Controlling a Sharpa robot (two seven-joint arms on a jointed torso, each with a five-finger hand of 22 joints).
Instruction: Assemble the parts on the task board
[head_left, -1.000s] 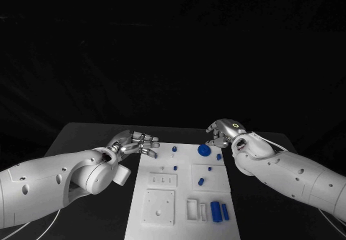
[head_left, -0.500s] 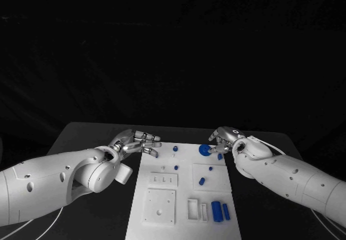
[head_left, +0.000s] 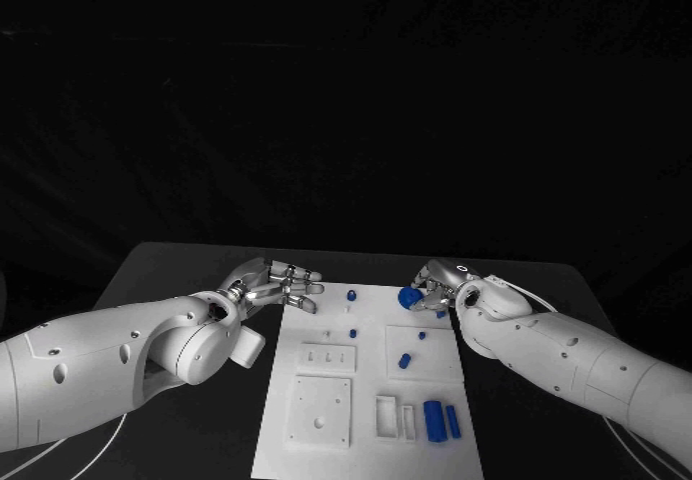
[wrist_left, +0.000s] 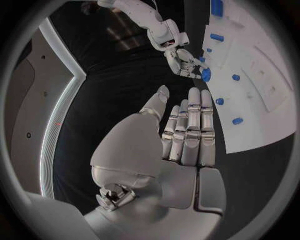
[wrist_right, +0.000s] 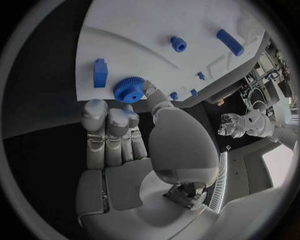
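Head view showed the white board (head_left: 368, 390) lying lengthwise in the middle of the black table (head_left: 173, 265), with the two hands at its far corners. At about one o'clock on the board, the right hand (head_left: 440, 282) reached over the edge, and its fingertips met a round blue gear (head_left: 410, 297); the right wrist view showed the thumb tip touching the toothed rim of that gear (wrist_right: 129, 89), while the other fingers (wrist_right: 109, 125) stood together just beside it, so whether the gear was truly pinched could not be told. A small blue block (wrist_right: 100, 72) stood just beside the gear. At about eleven o'clock, the left hand (head_left: 274, 285) hovered off the board's corner, holding nothing, its fingers straight and close together with the thumb apart. Small blue pegs (head_left: 352, 296) dotted the far half of the board, and two blue cylinders (head_left: 441, 421) lay side by side near five o'clock, beside a raised white frame (head_left: 392, 418)
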